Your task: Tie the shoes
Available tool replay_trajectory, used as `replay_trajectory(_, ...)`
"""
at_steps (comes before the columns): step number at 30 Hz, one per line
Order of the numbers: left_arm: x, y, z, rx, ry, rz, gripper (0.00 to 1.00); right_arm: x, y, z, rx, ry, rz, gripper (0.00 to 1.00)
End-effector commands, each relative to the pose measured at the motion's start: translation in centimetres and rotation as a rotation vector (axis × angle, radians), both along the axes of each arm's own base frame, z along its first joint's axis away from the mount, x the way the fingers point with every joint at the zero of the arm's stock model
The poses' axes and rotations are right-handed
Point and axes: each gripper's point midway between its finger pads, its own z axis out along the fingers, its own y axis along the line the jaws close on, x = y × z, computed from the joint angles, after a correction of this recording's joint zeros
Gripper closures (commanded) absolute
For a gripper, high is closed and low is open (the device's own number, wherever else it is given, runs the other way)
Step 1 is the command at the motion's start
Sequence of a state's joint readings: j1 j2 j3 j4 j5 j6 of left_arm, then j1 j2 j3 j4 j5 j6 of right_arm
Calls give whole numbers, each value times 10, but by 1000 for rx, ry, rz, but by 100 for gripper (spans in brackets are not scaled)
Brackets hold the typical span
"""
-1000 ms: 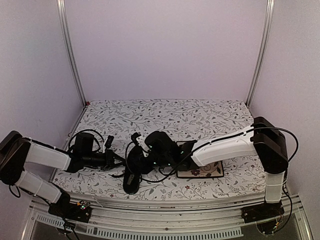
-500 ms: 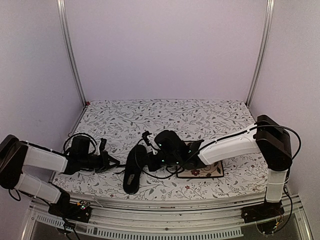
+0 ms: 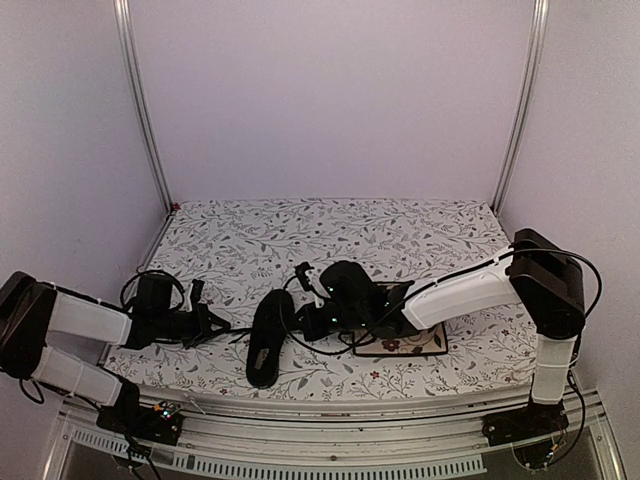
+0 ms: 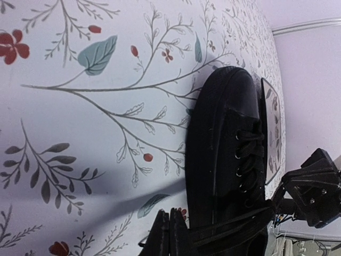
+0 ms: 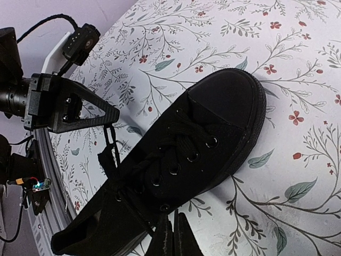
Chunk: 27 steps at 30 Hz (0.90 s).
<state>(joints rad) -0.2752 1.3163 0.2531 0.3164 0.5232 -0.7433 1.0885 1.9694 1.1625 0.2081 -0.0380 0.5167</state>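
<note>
The left gripper (image 4: 169, 216), fingers pressed together on the thin black laces (image 5: 178, 140), has backed toward the table's left edge over the last second. The right gripper (image 5: 172, 217), likewise closed with a strand at its tip, has drawn rightward. This looks like the lace ends being pulled apart to tighten a knot. The black canvas shoe (image 3: 266, 340), with its smooth rounded toe cap, lies near the front edge, left of centre, just beside a square floral plate (image 3: 415, 343) on matte printed cloth (image 3: 330, 230).
</note>
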Motion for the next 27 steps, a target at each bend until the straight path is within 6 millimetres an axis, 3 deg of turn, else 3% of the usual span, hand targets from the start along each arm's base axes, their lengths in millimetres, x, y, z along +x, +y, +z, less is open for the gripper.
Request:
replay_trajectory(1,-3,20,-16,65,26,52,100,9,-13,7,12,4,-42,98)
replay_trajectory(9,-3,27,-23,83,37,71,100,11,-20,1,11,22,-58,98)
replay_trajectory(27,-3,34,-30,97,48,86,100,16,-19,10,32,8,-52,98)
